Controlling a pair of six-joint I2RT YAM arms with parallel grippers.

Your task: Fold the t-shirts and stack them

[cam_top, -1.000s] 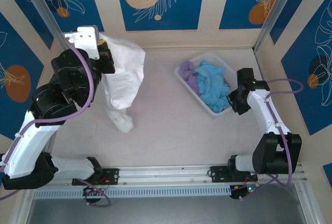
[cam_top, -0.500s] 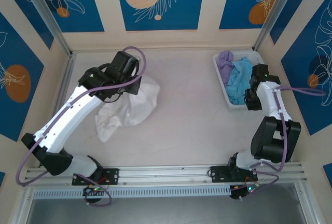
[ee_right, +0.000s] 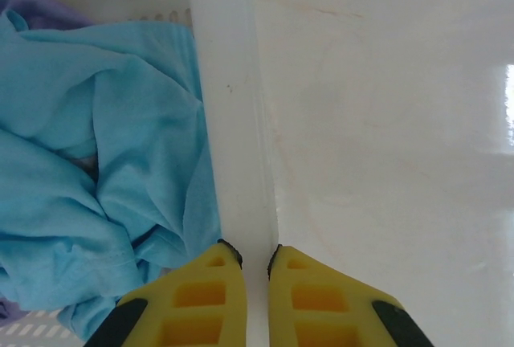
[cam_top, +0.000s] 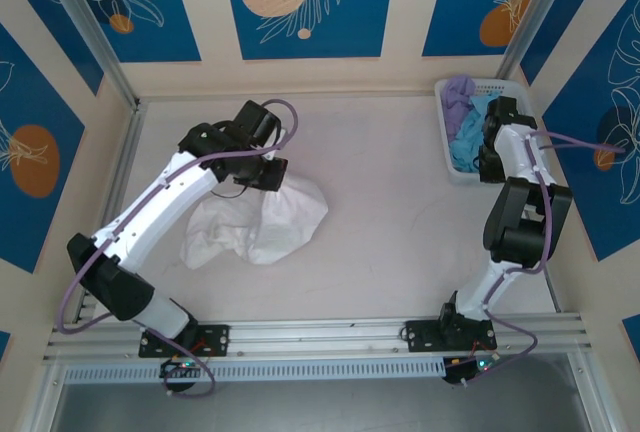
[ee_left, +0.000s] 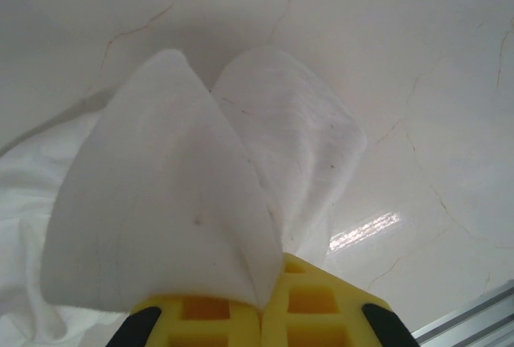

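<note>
A white plastic lattice basket [cam_top: 449, 172] sits at the upper right of the top view, close to the back corner of the counter [cam_top: 400, 242]. In the right wrist view its smooth rim [ee_right: 229, 122] runs up mid-frame. The counter is pale and glossy, with thin brown veins. Blue wall panels [cam_top: 300, 2] with orange discs and white leaves stand behind. An aluminium rail [cam_top: 320, 337] crosses the bottom.
</note>
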